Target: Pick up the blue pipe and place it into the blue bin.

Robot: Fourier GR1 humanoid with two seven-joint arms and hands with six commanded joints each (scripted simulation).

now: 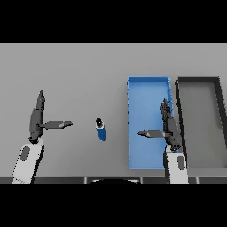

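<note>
A short blue pipe (101, 129) with a dark open end lies on the grey table, left of the blue bin (144, 95). My right hand (169, 126) hovers over the bin's right half, fingers straight and thumb pointing left, holding nothing. It is well to the right of the pipe. My left hand (36, 119) is at the left side of the table, open, thumb pointing right toward the pipe, with a clear gap between them.
A dark-rimmed grey bin (217, 115) stands right of the blue bin, edges nearly touching. The table (80, 71) stretches behind and to the left of the pipe.
</note>
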